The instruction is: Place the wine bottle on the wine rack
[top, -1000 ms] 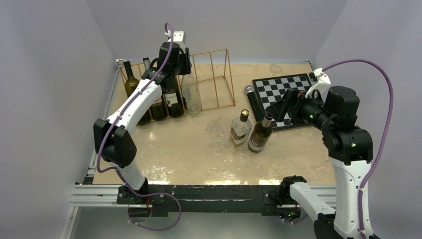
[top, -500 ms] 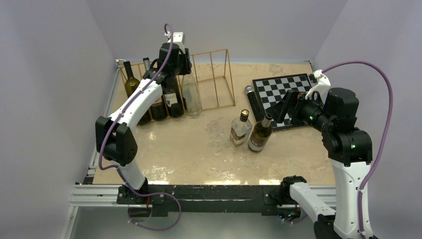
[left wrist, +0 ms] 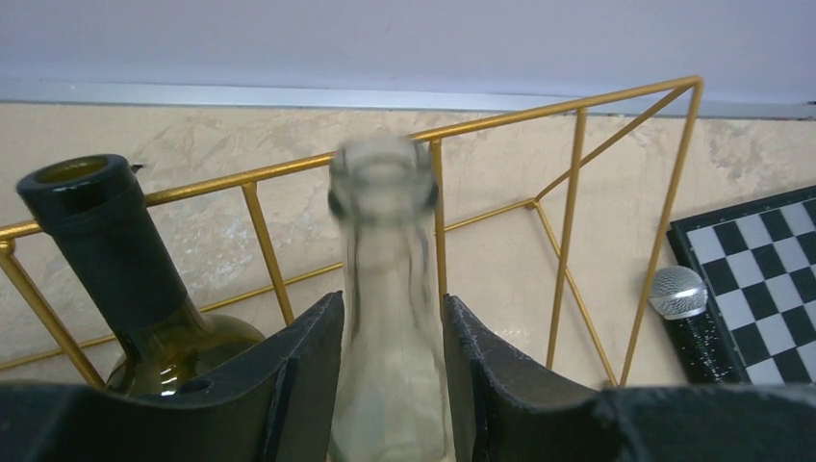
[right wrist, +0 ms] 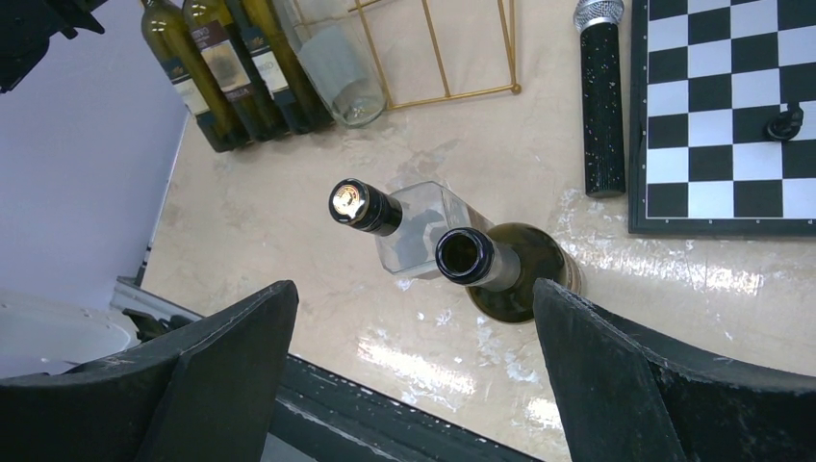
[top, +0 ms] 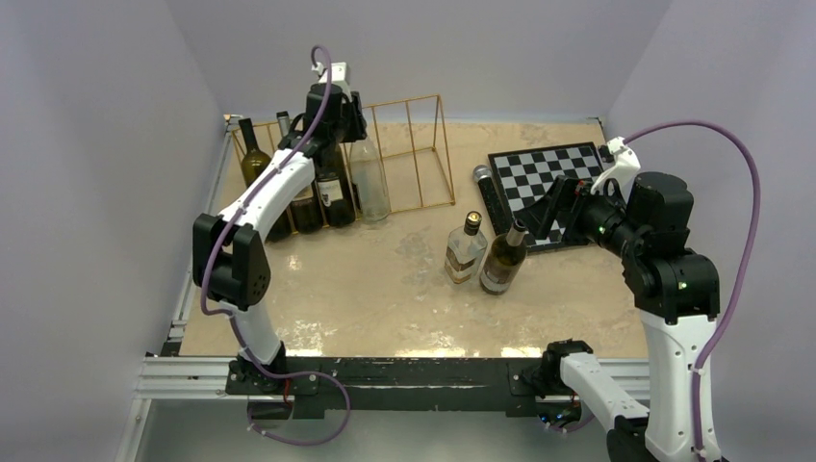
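Observation:
The gold wire wine rack (top: pixel 404 100) stands at the back left; it also shows in the left wrist view (left wrist: pixel 577 107) and the right wrist view (right wrist: pixel 452 96). A clear bottle (top: pixel 370 188) stands upright in one slot beside several dark bottles (top: pixel 332 197). My left gripper (top: pixel 349 133) flanks the clear bottle's neck (left wrist: pixel 390 241), its fingers (left wrist: pixel 308 366) only slightly apart from the glass. A green wine bottle (top: pixel 502 265) with an open mouth (right wrist: pixel 500 274) and a square clear bottle (top: pixel 465 252) stand mid-table. My right gripper (right wrist: pixel 414 286) hovers wide open above them, empty.
A black-and-white chessboard (top: pixel 544 178) lies at the back right, with a black microphone (top: pixel 484 188) along its left edge. The two rightmost rack slots hold nothing. The side walls stand close to the table on both sides.
My left arm's elbow has shifted right and the gripper has lowered slightly at the clear bottle's neck. The bottle stays in its slot. The right arm has barely moved.

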You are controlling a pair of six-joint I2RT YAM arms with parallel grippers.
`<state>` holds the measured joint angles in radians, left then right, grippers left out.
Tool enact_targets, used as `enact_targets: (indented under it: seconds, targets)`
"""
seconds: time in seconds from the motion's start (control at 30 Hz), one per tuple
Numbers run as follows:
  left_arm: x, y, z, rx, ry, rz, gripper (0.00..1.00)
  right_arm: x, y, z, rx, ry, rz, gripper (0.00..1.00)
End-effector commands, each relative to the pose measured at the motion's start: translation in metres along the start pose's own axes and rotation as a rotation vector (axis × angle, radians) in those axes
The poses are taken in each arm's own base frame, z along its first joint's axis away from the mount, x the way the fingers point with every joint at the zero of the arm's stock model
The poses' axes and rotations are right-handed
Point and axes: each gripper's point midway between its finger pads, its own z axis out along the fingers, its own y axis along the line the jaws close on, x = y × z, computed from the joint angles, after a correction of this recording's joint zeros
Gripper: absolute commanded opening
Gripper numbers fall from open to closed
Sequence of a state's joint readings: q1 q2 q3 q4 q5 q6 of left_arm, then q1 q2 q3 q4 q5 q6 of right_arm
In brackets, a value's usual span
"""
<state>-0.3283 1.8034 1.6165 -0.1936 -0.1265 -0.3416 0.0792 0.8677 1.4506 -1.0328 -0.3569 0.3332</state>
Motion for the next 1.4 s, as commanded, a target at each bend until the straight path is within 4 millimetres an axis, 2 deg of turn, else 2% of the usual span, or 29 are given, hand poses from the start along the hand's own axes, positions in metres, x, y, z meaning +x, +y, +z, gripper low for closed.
enact_targets:
  seconds: [0.0,0.2,0.33,0.5,0.63,0.7,0.77,0.97,1.1,1.23,1.37]
  targets:
    - [0.004,0.007,0.014,-0.019,0.019,-0.016,0.48,-0.007,0.002,-0.006,0.008,-0.037,-0.005,0.97]
    - [0.006,0.009,0.031,-0.033,0.043,-0.008,0.51,-0.014,0.007,-0.015,0.001,-0.057,-0.017,0.97]
    - [0.000,0.010,0.029,-0.037,0.033,-0.005,0.54,-0.016,0.009,-0.020,-0.001,-0.074,-0.024,0.98]
    - [-0.015,0.007,0.011,-0.018,-0.008,0.000,0.62,-0.012,0.008,-0.021,0.002,-0.067,-0.021,0.98]
    - [-0.033,0.003,-0.013,0.001,-0.044,0.007,0.77,-0.012,0.009,-0.020,-0.004,-0.067,-0.023,0.99]
    - [-0.041,-0.003,-0.027,0.039,-0.060,0.011,0.88,-0.013,0.010,-0.019,-0.013,-0.069,-0.025,0.99]
    - [-0.047,-0.015,-0.041,0.107,-0.062,0.030,0.99,-0.014,0.012,-0.018,-0.025,-0.069,-0.030,0.99]
    - [-0.039,-0.060,-0.082,0.397,0.016,0.113,0.99,-0.016,0.017,-0.015,-0.059,-0.066,-0.052,0.99]
    - [-0.029,-0.104,-0.134,0.722,-0.003,0.140,0.99,-0.016,0.017,-0.011,-0.067,-0.047,-0.047,0.99]
    - [0.003,-0.151,-0.189,1.001,0.017,0.191,0.99,-0.017,0.016,-0.004,-0.062,-0.030,-0.030,0.99]
    - [0.029,-0.188,-0.226,1.121,-0.013,0.273,0.99,-0.017,0.014,0.002,-0.059,-0.021,-0.014,0.99]
